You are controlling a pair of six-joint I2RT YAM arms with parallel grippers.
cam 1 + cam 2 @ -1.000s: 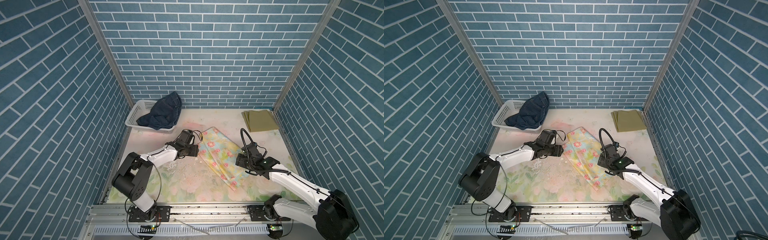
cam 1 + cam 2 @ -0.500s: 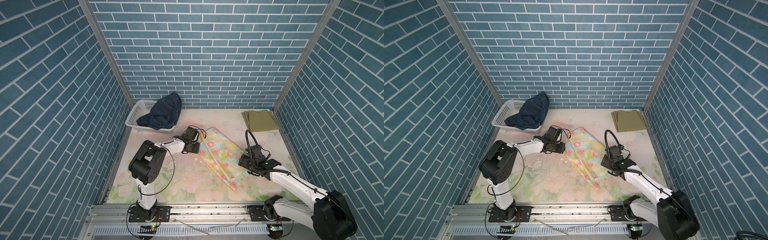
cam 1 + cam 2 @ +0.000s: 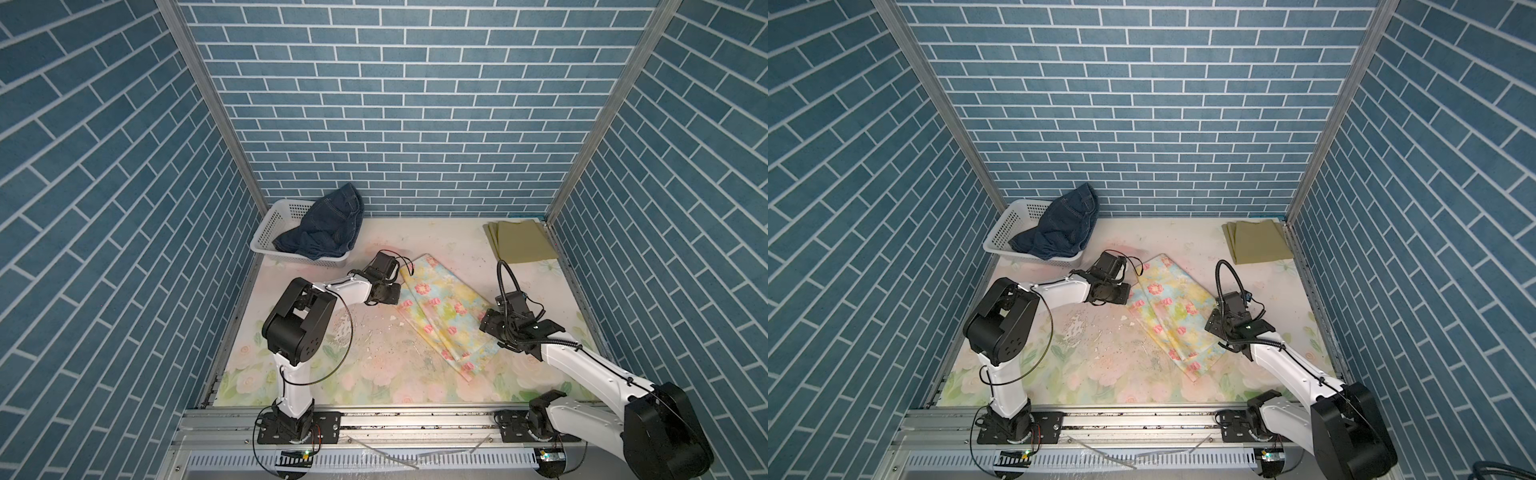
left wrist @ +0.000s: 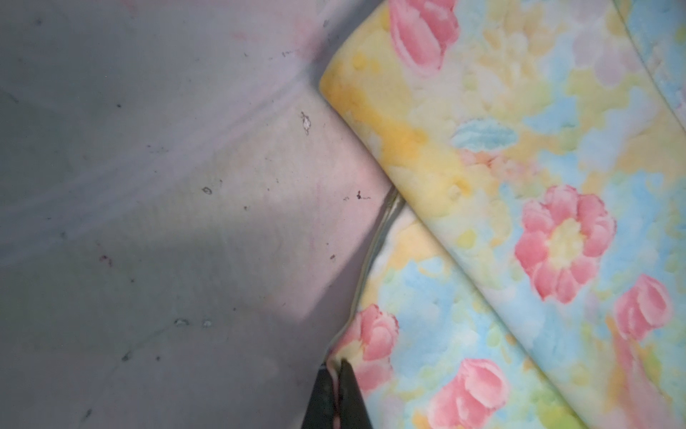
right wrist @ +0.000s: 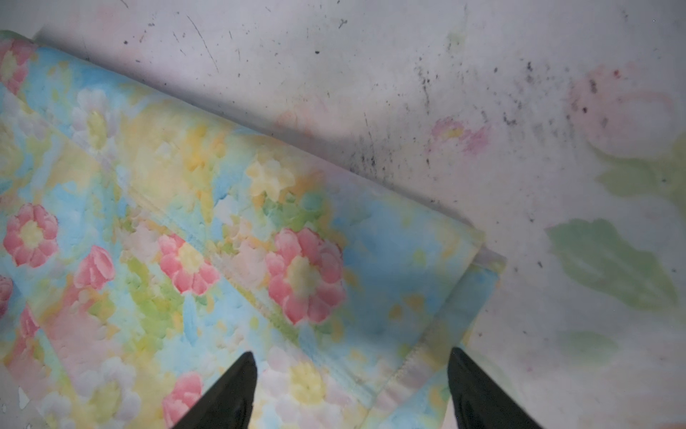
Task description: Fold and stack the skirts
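left gripper (image 4: 337, 371) is pinched shut on the edge of the floral skirt (image 4: 519, 223); right gripper (image 5: 352, 358) hangs spread, the opposite hem between its jaws. pinch that hem first, then lift both ends together.

- floral skirt (image 3: 440, 307): pastel blue and yellow, pink flowers
- olive skirt (image 3: 521, 245): plain olive-green
- denim skirt (image 3: 332, 224): dark blue
- basket (image 3: 270, 226): white
- walls (image 3: 415, 124): teal brick, white joints
- tabletop (image 3: 374, 374): faded pastel floral
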